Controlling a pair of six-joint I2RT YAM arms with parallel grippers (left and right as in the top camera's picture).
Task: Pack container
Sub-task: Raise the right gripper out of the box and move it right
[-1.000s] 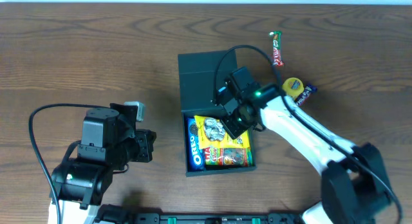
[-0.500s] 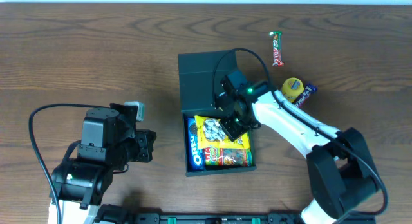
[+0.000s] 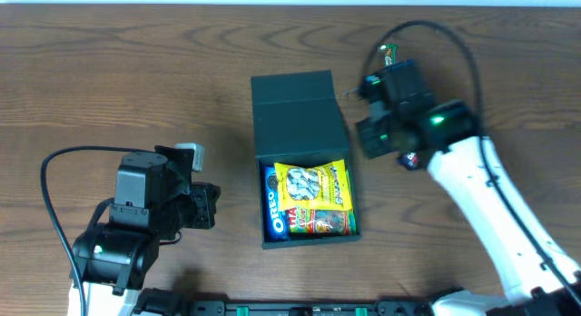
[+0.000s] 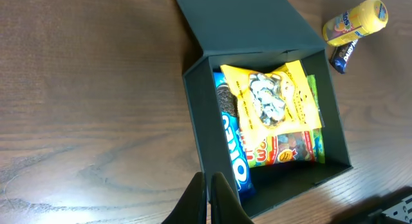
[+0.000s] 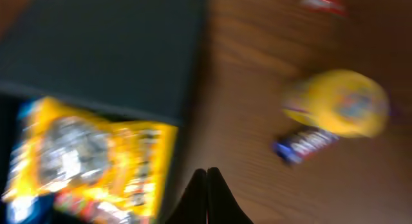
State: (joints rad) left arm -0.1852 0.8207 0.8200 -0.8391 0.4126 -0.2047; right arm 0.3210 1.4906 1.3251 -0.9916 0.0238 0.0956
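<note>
The dark container (image 3: 260, 200) stands open at mid-table, its flap lid (image 3: 295, 107) laid back. Inside lie a yellow packet (image 3: 313, 184), a blue Oreo packet (image 3: 272, 209) and a colourful packet (image 3: 324, 223); the left wrist view shows the same container (image 4: 199, 127) and yellow packet (image 4: 273, 98). My right gripper (image 3: 370, 143) hangs over the table just right of the container, shut and empty; its fingertips (image 5: 206, 179) press together in a blurred view. My left gripper (image 3: 211, 207) rests left of the container, shut with nothing in it (image 4: 207, 182).
Right of the container lie a yellow round snack (image 5: 341, 102) and a blue bar (image 5: 306, 143), mostly hidden under the right arm in the overhead view. A red and green candy bar (image 3: 388, 53) lies further back. The left arm's cable (image 3: 54, 216) loops at the left.
My right gripper has come up out of the container and moved back and to the right, leaving the yellow packet inside. The left arm has not moved.
</note>
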